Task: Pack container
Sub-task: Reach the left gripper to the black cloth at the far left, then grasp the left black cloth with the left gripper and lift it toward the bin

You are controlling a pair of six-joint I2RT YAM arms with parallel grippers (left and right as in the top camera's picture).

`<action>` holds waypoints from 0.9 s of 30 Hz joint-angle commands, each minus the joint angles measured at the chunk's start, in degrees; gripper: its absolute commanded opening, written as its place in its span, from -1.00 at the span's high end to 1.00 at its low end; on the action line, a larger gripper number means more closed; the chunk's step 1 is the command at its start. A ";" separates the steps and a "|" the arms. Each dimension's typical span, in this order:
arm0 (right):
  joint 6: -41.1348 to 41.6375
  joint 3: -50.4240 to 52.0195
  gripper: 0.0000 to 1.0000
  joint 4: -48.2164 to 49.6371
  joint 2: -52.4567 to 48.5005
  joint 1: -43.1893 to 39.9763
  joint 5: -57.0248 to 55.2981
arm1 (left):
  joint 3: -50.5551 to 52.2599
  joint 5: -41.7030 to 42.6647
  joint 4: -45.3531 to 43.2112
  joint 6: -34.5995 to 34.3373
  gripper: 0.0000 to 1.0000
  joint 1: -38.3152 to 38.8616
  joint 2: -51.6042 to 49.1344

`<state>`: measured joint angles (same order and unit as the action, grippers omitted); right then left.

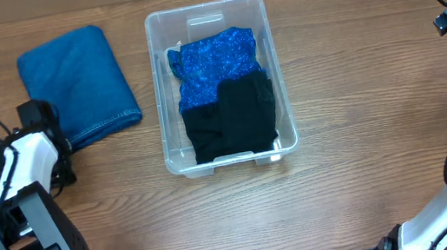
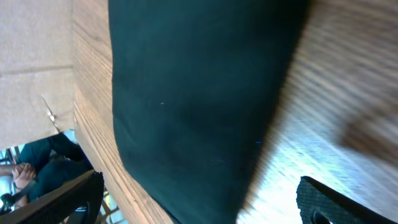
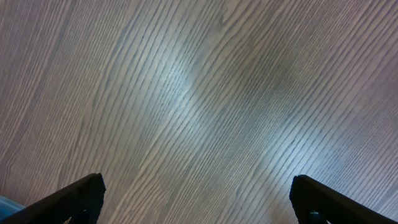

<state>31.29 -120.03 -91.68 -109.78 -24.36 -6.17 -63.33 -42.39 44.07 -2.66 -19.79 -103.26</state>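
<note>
**A:** How far along is the packing?

**B:** Partly done, I'd judge. The container (image 1: 203, 7) sits on the bench (image 1: 357, 80) between the two end effectors and well apart from each. It already holds a blue patterned cloth (image 1: 215, 65), with a black cloth (image 1: 236, 119) overlapping one end of it.

**A:** What's left?

**B:** Two folded cloths, one blue and one black, lie outside on the bench. The black one is just ahead of the left end effector (image 2: 200, 182) and fills most of that wrist view.

**A:** Is it gripped?

**B:** No. The left fingers are spread wide with nothing pinched between them. I cannot tell whether they touch the cloth. The right end effector (image 3: 196, 183) is spread and empty too, with only bare bench beneath it.

**A:** So what remains?

**B:** Likely grasping those last two cloths and laying them in the container, on top of the other two.
</note>
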 commanded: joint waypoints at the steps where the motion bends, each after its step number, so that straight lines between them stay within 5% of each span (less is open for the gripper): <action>1: 0.28 -0.02 -1.00 0.09 0.37 -0.09 -0.17 | 0.46 0.31 -0.50 1.42 -1.00 -1.81 -0.61; 27: 0.28 -0.04 -1.00 0.09 0.37 -0.09 -0.17 | 2.43 2.03 -8.07 3.98 -1.00 -6.95 -9.90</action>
<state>31.31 -120.03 -91.70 -109.78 -24.36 -6.20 -62.30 -44.16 36.69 1.69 -25.19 -109.32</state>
